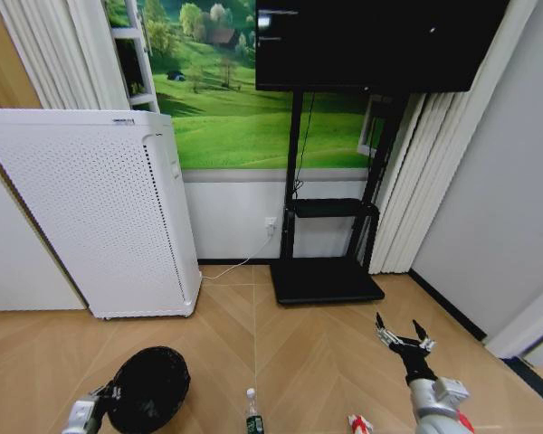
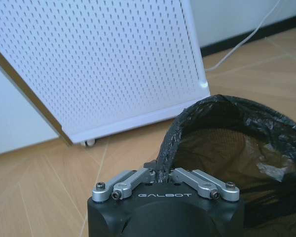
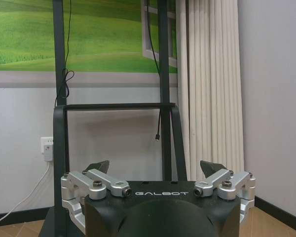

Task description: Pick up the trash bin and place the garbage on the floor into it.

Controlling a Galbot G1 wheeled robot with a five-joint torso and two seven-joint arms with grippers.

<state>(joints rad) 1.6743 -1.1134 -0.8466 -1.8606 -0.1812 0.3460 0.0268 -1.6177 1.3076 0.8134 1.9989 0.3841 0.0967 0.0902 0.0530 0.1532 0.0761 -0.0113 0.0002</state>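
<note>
The left gripper [image 2: 161, 174] has its fingers pinched shut on the rim of the trash bin [image 1: 149, 387] — so the bin part looks done. The right gripper [image 1: 404, 338] hangs with fingers wide, holding nothing. Next it must reach down for the bottle [image 1: 252, 411] on the floor — between both arms.

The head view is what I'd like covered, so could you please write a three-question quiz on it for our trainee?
1. True or false: the left pincer is shut on the bin's rim.
2. Which item lies between the two arms: A) bottle B) cup C) can?
3. Fill in: the right pincer is ____.

Key: 1 true; 2 A; 3 open.
</note>
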